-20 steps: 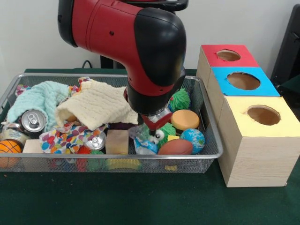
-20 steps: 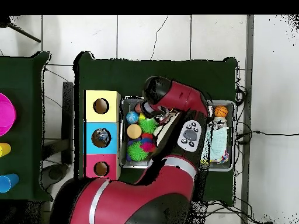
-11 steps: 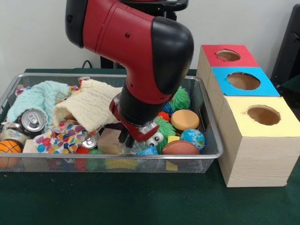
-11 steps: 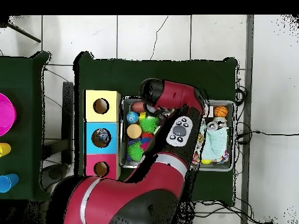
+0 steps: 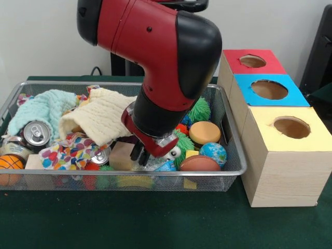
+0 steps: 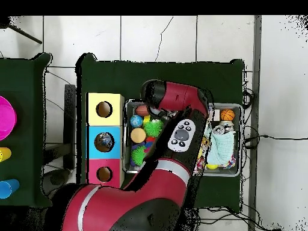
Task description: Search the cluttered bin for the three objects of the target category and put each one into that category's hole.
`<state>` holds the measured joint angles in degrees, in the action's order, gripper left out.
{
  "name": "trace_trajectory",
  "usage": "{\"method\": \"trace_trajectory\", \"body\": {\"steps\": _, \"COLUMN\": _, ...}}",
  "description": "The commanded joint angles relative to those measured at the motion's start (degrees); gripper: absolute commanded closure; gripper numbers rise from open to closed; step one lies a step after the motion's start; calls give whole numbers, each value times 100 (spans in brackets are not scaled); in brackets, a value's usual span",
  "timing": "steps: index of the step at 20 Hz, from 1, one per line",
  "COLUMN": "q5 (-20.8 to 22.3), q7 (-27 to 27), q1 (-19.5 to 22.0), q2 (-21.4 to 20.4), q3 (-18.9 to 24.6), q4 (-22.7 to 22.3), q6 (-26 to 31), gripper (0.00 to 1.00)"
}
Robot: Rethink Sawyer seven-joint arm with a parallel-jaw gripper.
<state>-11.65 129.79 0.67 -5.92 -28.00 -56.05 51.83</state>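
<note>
- The gripper (image 5: 141,154) is reaching down into the wire bin (image 5: 236,171), near the bin's front wall, with its dark tips among the toys.
- The tips are closing on a clear plastic bag, and the big red arm (image 5: 155,57) is not hiding them.
- Right beside the gripper, a wooden block (image 5: 120,154) is sitting on one side and a green fuzzy toy with googly eyes (image 5: 176,148) is sitting on the other.
- A brown football (image 5: 199,163), a blue globe ball (image 5: 213,152) and a round orange disc (image 5: 204,132) are lying in the bin's corner nearest the boxes.
- Toward the bin's other end, a cream cloth (image 5: 98,116), a mint cloth (image 5: 39,109), shiny cans (image 5: 35,134) and a small basketball (image 5: 10,163) are piled up.
- Three boxes are standing just outside the bin, each with a round hole: yellow top (image 5: 290,127), blue top (image 5: 268,89) and red top (image 5: 252,61).
- The pictures are not saying which kind of thing is wanted, so the right toys could be any of these, all in the bin.
- The toys are packed tight, so the gripper could be grabbing the wrong one, or two at once.
- A round ball could be slipping out and rolling away.
- The arm could be snagging the cloth or bumping the bin's wall while lifting.
</note>
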Motion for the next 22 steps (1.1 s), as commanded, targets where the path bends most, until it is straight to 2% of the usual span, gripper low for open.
{"method": "trace_trajectory", "body": {"steps": 1, "q5": -371, "q7": 697, "q1": -7, "q2": -1014, "q3": 601, "q4": -726, "q6": 613, "gripper": 100}}
{"method": "trace_trajectory", "body": {"steps": 6, "q5": -526, "q7": 491, "q1": 74, "q2": -1441, "q3": 768, "q4": -816, "q6": 1259, "gripper": 100}}
{"method": "trace_trajectory", "body": {"steps": 12, "q5": -564, "q7": 493, "q1": 58, "q2": -1575, "q3": 781, "q4": -858, "q6": 1587, "gripper": 100}}
{"method": "trace_trajectory", "body": {"steps": 19, "q5": -611, "q7": 757, "q1": -189, "q2": -1981, "q3": 675, "q4": -1145, "q6": 2149, "gripper": 100}}
{"method": "trace_trajectory", "body": {"steps": 22, "q5": -587, "q7": 1151, "q1": -322, "q2": -1994, "q3": 483, "q4": -1017, "q6": 2791, "gripper": 100}}
